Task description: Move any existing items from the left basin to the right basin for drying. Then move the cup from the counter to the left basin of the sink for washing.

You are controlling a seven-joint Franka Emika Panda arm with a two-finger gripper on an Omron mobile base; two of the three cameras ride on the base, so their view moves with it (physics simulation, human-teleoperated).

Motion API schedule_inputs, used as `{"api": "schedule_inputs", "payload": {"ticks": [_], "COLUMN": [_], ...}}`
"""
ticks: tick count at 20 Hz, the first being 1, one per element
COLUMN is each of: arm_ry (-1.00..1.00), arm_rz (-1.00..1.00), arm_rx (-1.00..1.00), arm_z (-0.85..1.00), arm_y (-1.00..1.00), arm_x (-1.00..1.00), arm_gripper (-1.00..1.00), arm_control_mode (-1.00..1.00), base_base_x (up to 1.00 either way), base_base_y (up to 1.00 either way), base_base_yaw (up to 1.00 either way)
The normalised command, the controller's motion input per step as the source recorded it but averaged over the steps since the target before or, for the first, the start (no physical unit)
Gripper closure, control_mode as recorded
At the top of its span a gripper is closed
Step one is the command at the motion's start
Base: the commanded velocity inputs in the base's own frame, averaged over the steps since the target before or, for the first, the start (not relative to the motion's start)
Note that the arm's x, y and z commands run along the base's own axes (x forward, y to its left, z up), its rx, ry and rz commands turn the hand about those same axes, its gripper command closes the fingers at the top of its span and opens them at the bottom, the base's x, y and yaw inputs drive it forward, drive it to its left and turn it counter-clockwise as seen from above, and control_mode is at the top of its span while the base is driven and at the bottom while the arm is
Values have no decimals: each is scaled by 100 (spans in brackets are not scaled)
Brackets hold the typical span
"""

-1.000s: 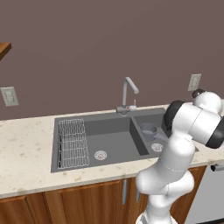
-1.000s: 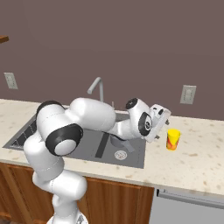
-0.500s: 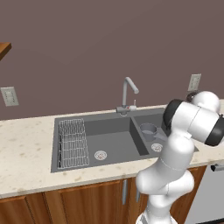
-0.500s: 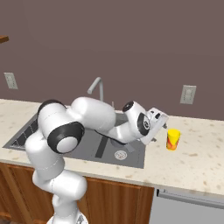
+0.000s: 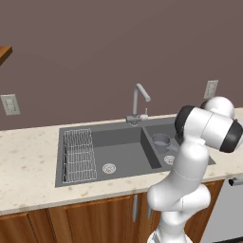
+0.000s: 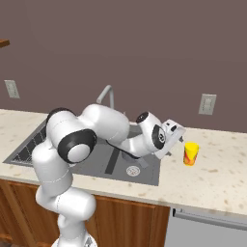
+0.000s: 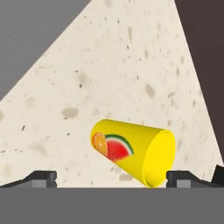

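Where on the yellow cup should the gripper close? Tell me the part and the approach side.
Grip the cup across its middle wall, coming level from the sink side. It stands upright and tapered on the counter, and the open gripper already faces it, its fingertips still short of the cup.

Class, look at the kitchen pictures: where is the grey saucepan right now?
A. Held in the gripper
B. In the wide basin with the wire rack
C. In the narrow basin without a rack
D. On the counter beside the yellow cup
C: the saucepan sits inside the narrow right basin, beyond the divider from the racked left basin.
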Motion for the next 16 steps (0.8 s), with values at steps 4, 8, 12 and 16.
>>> {"api": "schedule_inputs", "payload": {"ticks": [4,8,12,16], "arm_ry": [0,0,-2,0], "arm_rz": [0,-1,-3,-2], "arm_rx": [4,3,0,0], "arm_z": [0,0,0,-1], "arm_y": [-11,-19,-16,-8], "arm_x": [6,0,0,0], "arm_gripper": [-100,-100,-100,-100], "arm_control_mode": [-100,-100,-100,-100], "base_base_x": [0,0,0,0], "base_base_y": [0,0,0,0], "base_base_yaw": [0,0,0,0]}}
